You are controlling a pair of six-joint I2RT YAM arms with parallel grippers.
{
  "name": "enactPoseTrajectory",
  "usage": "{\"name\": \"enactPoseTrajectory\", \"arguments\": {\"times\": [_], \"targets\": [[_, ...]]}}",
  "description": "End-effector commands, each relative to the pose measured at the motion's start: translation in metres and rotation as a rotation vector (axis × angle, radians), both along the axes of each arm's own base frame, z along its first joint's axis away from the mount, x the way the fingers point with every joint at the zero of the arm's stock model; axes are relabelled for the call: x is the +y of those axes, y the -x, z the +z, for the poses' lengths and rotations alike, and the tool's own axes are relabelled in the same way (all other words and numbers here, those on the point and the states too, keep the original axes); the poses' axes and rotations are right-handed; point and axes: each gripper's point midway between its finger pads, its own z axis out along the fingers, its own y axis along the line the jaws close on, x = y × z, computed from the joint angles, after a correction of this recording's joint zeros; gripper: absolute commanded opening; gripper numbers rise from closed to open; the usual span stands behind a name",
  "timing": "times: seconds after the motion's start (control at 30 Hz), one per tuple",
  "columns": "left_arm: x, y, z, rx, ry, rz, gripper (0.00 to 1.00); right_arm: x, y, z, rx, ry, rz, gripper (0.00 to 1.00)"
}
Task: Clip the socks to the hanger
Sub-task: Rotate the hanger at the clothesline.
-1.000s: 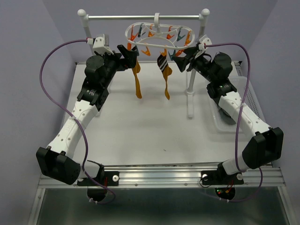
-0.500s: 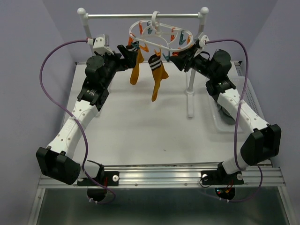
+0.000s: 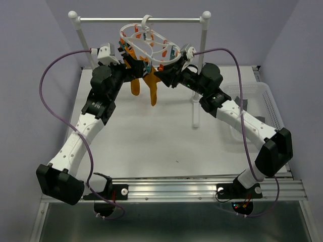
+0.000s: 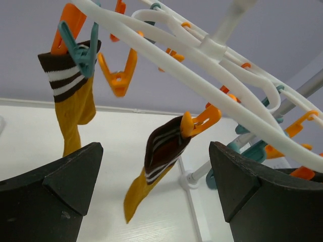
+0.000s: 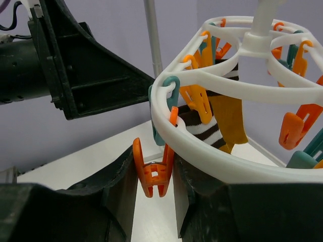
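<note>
Hanger: hooked on the rail, tilted, its lower rim toward the right hand.

First sock: mustard, dark striped cuff, pinched by an orange clip. It hangs above and just beyond the left hand's left finger.

Second sock: same colours, held at the cuff by an orange peg. It hangs slanted, straight ahead of the left hand, in line with the gap between its fingers.

Left hand: fingers spread wide, nothing between them, tips below the hanger's frame and short of both socks.

Right hand: fingers drawn in on a bare orange clip dangling from the near rim, one pad on each side of it. Both socks lie beyond this clip, under the frame.

From above, the two hands meet under the hanger from opposite sides, high over the worktop.
</note>
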Motion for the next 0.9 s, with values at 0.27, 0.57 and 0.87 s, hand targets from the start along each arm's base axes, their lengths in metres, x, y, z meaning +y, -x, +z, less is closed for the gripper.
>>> {"name": "enactPoseTrajectory", "arguments": {"times": [0.27, 0.57, 0.87], "targets": [[0.022, 0.011, 0.025, -0.074, 0.035, 0.102, 0.99, 0.051, 0.025, 0.002, 0.017, -0.040, 0.000, 0.40], [0.021, -0.025, 0.025, -0.069, 0.012, 0.163, 0.99, 0.052, 0.038, 0.000, 0.016, -0.030, 0.054, 0.56], [0.035, -0.041, 0.039, -0.098, 0.024, 0.261, 0.99, 0.030, 0.052, -0.012, 0.006, 0.022, 0.014, 0.79]]}}
